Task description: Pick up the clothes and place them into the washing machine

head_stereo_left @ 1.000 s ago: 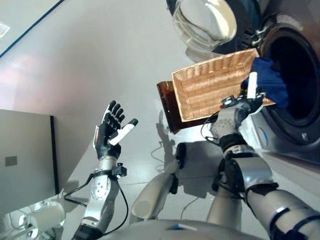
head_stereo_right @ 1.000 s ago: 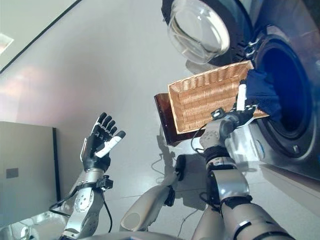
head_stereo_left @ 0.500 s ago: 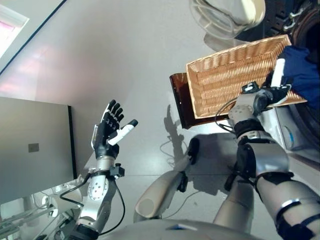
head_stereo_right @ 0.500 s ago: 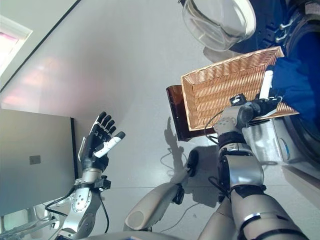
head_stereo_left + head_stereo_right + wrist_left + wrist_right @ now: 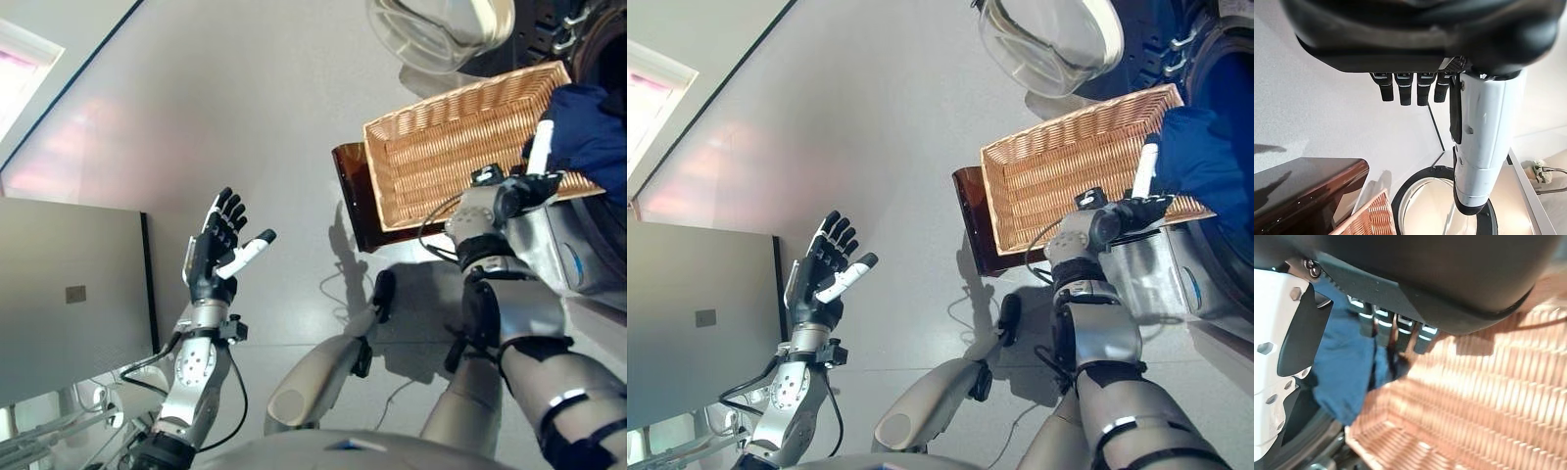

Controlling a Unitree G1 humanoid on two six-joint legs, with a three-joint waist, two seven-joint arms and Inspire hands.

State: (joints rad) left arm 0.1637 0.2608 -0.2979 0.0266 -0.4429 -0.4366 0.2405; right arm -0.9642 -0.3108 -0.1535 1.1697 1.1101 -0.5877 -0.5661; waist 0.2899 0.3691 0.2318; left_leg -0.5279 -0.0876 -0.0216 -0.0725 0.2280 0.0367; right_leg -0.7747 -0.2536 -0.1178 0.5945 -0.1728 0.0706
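A blue garment (image 5: 591, 129) lies bunched at the right end of a wicker basket (image 5: 456, 147), against the washing machine's dark drum opening (image 5: 615, 59). My right hand (image 5: 511, 192) is at that end of the basket, its white thumb standing up and its fingers (image 5: 1396, 330) straight, reaching to the blue garment (image 5: 1347, 377). Nothing is curled into its grip. My left hand (image 5: 216, 257) hangs raised over the floor far to the left, open and holding nothing, its fingers (image 5: 1400, 90) spread.
The basket rests on a dark brown stand (image 5: 351, 208). The machine's round glass door (image 5: 441, 27) stands swung open above the basket. The machine's dark grey front (image 5: 1156, 279) is below my right hand. A grey cabinet (image 5: 69, 294) stands at the left.
The whole picture has shifted, so the camera moved. My right hand stays at the basket's end by the blue garment. The left hand has not moved.
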